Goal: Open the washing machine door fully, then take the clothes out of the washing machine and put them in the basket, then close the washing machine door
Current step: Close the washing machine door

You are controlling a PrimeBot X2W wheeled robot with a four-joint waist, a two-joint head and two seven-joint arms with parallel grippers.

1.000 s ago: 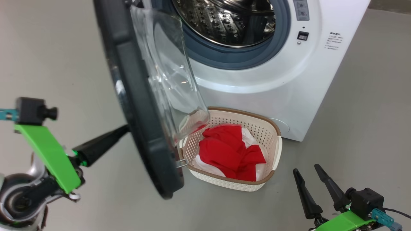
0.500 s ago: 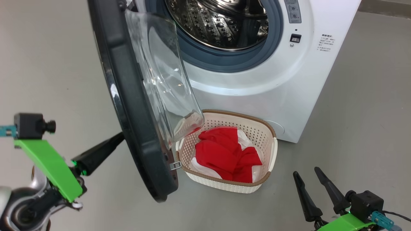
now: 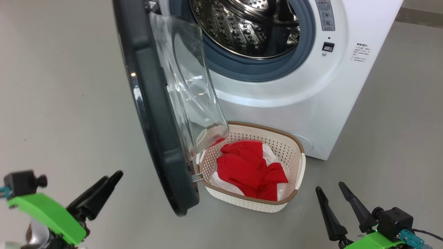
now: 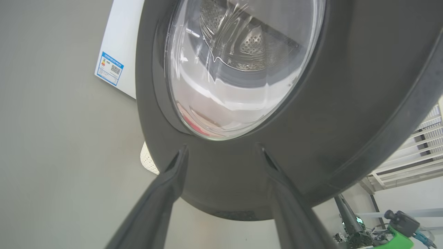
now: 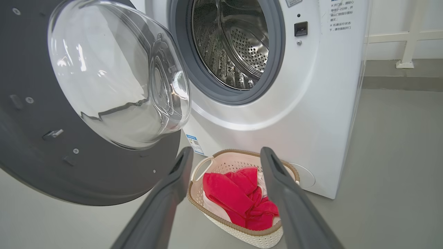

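The washing machine [image 3: 294,97] stands with its steel drum [image 3: 245,27] showing no clothes inside. Its black-rimmed door [image 3: 155,121] hangs open, seen edge-on, with the glass bowl above the basket's left end. The red and white clothes [image 3: 249,169] lie in the cream basket [image 3: 270,127] on the floor against the machine's front. My left gripper [image 3: 112,175] is open, off the door's outer face; in the left wrist view this gripper [image 4: 223,149] points at the door [image 4: 328,103]. My right gripper [image 3: 329,186] is open and empty; in its wrist view the gripper [image 5: 226,149] frames the clothes [image 5: 235,197].
Grey floor [image 3: 52,86] spreads left of the door and right of the machine. A blue label [image 4: 110,68] is stuck on the machine's front. A white railing post [image 5: 408,52] stands by the wall behind the machine's right side.
My left gripper has drawn back from the door's outer face, down and to the left, and its fingers have parted. The head camera has shifted. The right gripper has stayed put.
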